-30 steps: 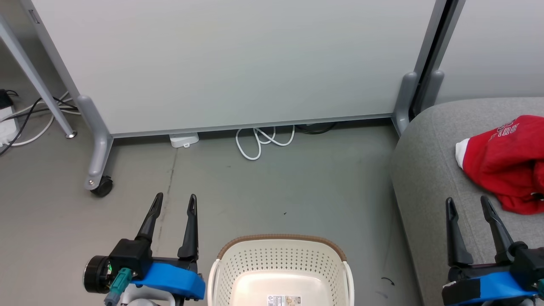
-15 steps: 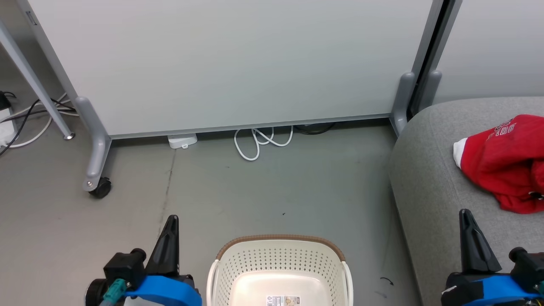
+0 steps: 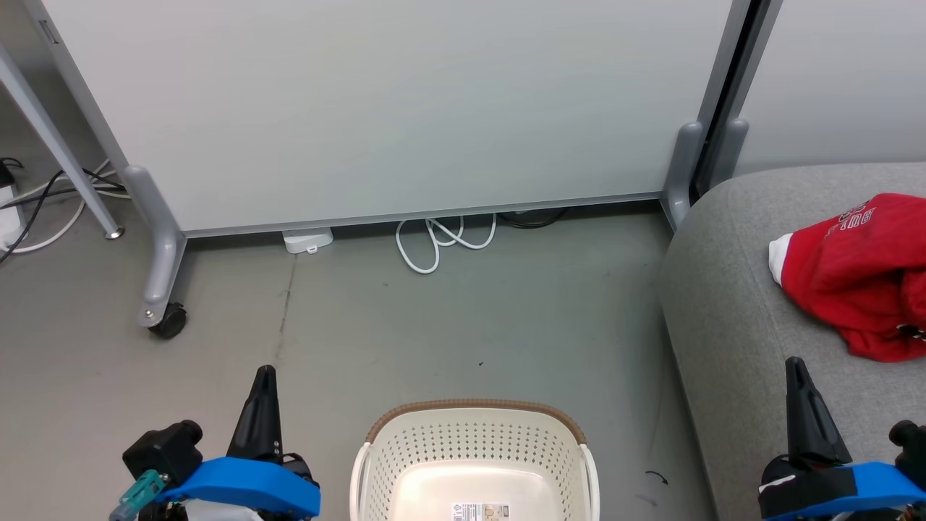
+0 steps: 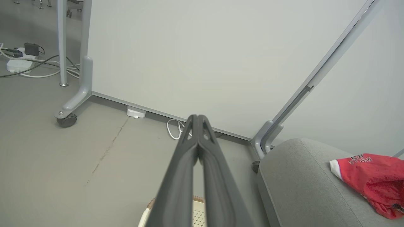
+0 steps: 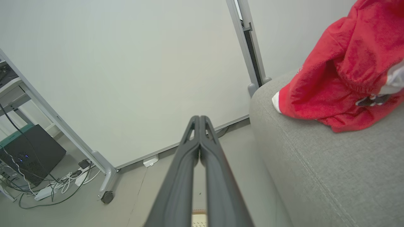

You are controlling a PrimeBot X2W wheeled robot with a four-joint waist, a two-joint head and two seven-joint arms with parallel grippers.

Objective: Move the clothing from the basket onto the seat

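Observation:
The red clothing (image 3: 861,278) with white trim lies bunched on the grey seat (image 3: 731,304) at the right; it also appears as clothing (image 4: 372,179) and clothing (image 5: 341,66) in the wrist views. The cream basket (image 3: 474,449) with a brown rim stands on the floor at the bottom centre, its visible inside holding a label sticker and no garment. My left gripper (image 3: 264,376) is shut with nothing in it, left of the basket. Over the seat's front part, my right gripper (image 3: 796,365) is shut too, holding nothing, just short of the clothing.
A white partition panel (image 3: 405,108) on grey wheeled feet (image 3: 163,318) stands behind. A coiled white cable (image 3: 441,242) and a small white box (image 3: 309,239) lie on the floor at its base. More cables (image 3: 43,202) trail at the far left.
Both grippers have shut from open, with nothing between the fingers, and have drawn back toward the bottom edge. The view has shifted slightly.

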